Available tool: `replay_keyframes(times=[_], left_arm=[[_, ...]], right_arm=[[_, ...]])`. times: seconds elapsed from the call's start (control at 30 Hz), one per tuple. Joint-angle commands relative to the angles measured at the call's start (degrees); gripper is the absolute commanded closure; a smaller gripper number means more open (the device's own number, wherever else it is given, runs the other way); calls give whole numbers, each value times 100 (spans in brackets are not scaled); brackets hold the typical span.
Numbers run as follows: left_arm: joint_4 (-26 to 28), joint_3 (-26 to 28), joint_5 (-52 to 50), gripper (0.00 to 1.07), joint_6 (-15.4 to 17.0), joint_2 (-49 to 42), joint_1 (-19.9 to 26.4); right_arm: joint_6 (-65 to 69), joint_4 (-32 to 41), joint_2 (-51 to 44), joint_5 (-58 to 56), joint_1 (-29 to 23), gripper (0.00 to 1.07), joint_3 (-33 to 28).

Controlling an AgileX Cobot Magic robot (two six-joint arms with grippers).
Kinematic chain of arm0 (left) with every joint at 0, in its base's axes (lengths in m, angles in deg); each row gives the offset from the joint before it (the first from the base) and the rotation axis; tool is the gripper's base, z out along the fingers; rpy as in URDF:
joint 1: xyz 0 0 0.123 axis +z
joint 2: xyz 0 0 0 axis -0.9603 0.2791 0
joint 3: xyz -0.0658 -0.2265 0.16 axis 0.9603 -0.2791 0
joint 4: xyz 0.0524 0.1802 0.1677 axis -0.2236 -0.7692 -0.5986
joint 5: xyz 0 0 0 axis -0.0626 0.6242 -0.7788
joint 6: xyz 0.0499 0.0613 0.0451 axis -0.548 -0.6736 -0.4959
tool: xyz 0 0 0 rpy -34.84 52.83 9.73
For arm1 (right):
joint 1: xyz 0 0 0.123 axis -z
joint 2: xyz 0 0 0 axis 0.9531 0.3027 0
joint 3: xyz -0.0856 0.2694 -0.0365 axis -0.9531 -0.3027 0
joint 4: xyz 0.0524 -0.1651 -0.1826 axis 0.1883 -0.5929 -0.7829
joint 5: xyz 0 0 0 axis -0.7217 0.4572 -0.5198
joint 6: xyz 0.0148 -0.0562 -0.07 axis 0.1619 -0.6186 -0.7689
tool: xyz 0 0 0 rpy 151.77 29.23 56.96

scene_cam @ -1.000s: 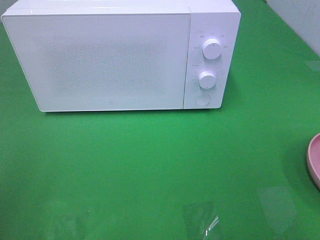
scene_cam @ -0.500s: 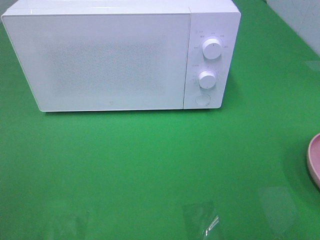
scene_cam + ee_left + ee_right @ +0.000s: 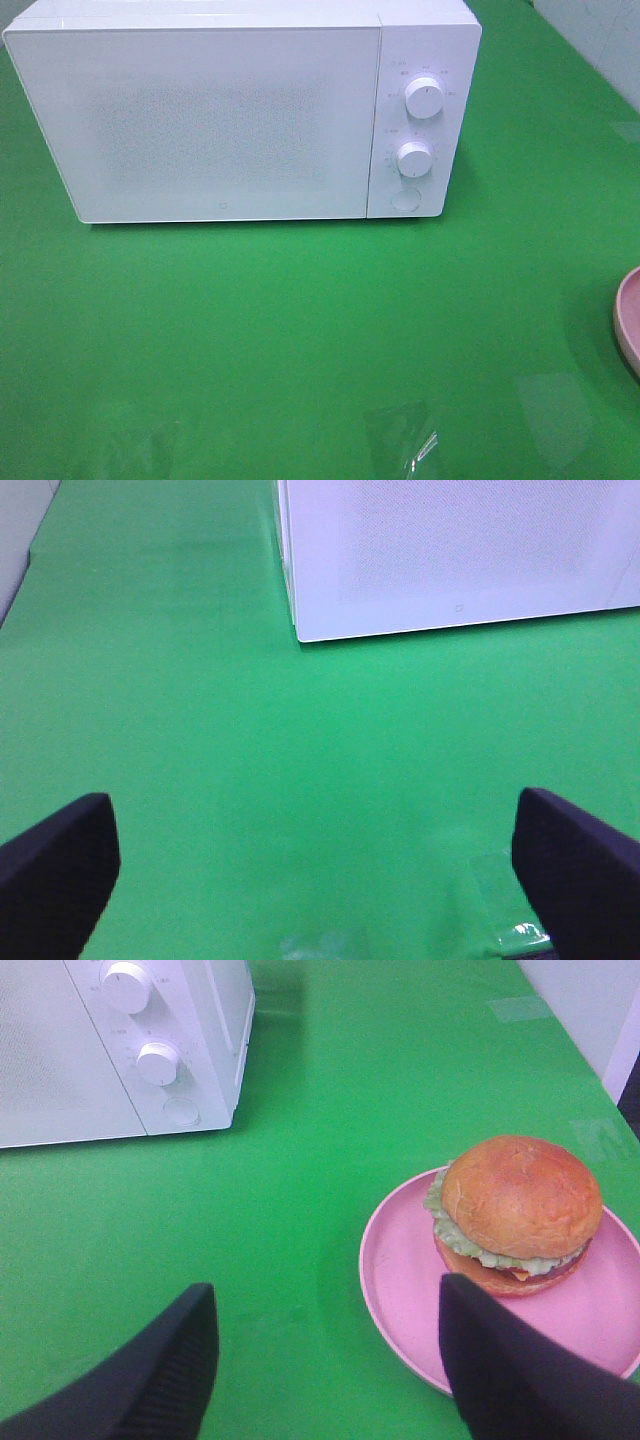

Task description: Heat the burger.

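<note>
The burger [image 3: 515,1212] sits on the pink plate [image 3: 400,1280] on the green bench [image 3: 300,320], at about one o'clock from the right hand [image 3: 325,1360]. That hand is nearer, open and empty. The left hand [image 3: 320,870] is wide open. The microwave [image 3: 220,110] door is closed.

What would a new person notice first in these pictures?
First, the big white microwave at the back of the green table, its door closed. Next, the burger sitting on a pink plate at the table's right side, with the right gripper open just before it.
</note>
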Motion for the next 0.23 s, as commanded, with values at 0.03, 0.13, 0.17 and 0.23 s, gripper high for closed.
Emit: replay_keyframes(times=[0.03, 0.13, 0.17, 0.23], left_arm=[[40, -17, -57, 7, -11, -143, 11], [40, -17, -57, 7, -11, -143, 11], [40, -17, -57, 7, -11, -143, 11], [40, -17, -57, 7, -11, -143, 11]], right_arm=[[-74, 11, -126, 0, 34, 44, -23], [-74, 11, -126, 0, 34, 44, -23], [-74, 11, -126, 0, 34, 44, -23], [-74, 11, -126, 0, 34, 44, -23]])
